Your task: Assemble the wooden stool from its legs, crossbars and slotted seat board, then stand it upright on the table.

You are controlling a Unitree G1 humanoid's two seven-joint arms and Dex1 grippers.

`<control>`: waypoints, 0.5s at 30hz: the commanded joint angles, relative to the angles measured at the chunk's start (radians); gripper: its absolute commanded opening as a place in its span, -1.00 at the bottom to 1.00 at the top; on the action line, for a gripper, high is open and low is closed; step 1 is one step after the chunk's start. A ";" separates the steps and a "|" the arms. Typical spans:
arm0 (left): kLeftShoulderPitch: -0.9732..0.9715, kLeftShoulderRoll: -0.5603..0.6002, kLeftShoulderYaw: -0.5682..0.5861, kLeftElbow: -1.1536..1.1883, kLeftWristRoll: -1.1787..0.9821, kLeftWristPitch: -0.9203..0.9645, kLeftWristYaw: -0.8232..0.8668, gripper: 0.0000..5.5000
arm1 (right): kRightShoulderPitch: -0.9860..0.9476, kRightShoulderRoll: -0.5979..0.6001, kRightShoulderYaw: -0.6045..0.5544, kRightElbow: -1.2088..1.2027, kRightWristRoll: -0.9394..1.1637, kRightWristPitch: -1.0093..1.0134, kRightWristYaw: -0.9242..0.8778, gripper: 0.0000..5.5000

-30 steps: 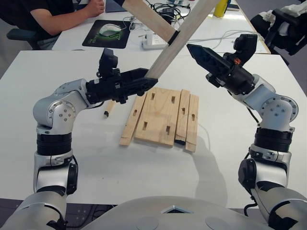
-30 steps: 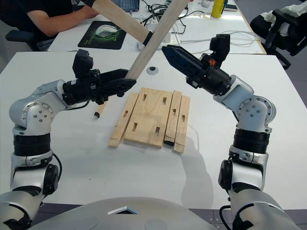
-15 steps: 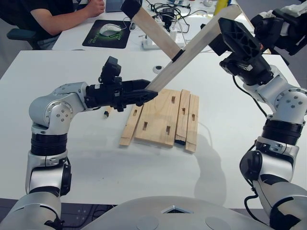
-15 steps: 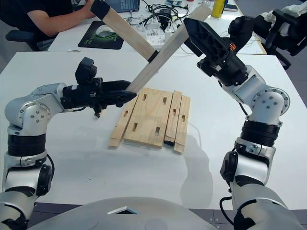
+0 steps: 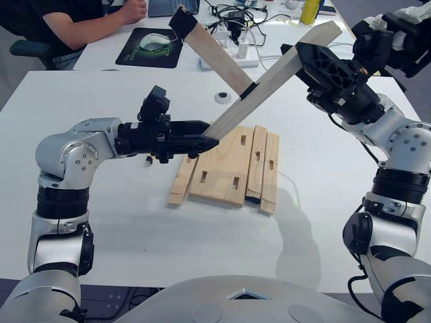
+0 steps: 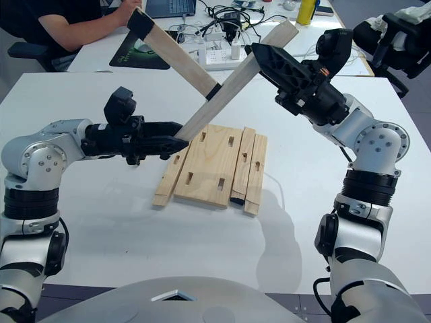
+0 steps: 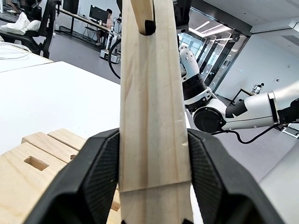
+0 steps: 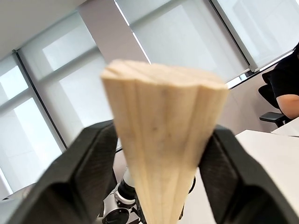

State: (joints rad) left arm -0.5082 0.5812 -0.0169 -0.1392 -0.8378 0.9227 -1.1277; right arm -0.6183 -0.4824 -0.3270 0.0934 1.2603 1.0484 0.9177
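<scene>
Two wooden legs joined in a T hang above the table. The long leg [image 5: 269,77] slopes from low left up to the far right. My left gripper [image 5: 205,139] is shut on its lower end, which fills the gap between the fingers [image 7: 100,177]. My right gripper [image 5: 311,59] is shut on its upper end [image 8: 163,107]. The other leg [image 5: 212,47] rises from the joint toward the far left. Below them the slotted seat board [image 5: 222,165] lies flat on the table, with a slotted bar [image 5: 185,175] on its left and two more [image 5: 264,168] on its right.
A thin dowel [image 5: 148,159] lies on the table behind my left gripper. A small round disc [image 5: 220,97] sits farther back. The rear desk holds a mouse pad [image 5: 151,46], a power strip [image 5: 229,59] and cables. Bare table [image 5: 135,229] lies in front.
My right gripper, apart from the legs a second ago, swung up and has taken the long leg's upper end. The joined legs have tilted lower, and my left gripper dropped slightly.
</scene>
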 commanded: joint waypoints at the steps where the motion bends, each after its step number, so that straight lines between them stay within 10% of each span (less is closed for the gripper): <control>1: -0.004 0.026 -0.020 0.002 0.043 -0.023 0.000 -0.24 | 0.010 -0.011 0.012 -0.027 -0.007 0.010 0.021 -0.23; 6: -0.005 0.023 -0.025 0.010 0.086 -0.068 0.014 -0.24 | 0.033 -0.005 0.022 -0.051 -0.021 0.004 0.021 -0.24; 15: 0.045 0.091 -0.039 0.020 0.167 -0.106 0.019 0.35 | 0.110 0.060 0.023 -0.121 -0.091 -0.095 -0.091 -0.24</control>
State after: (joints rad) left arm -0.4961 0.6145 -0.0496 -0.1210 -0.7124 0.8318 -1.1005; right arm -0.5326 -0.4209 -0.3077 0.0003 1.1865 0.9714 0.8312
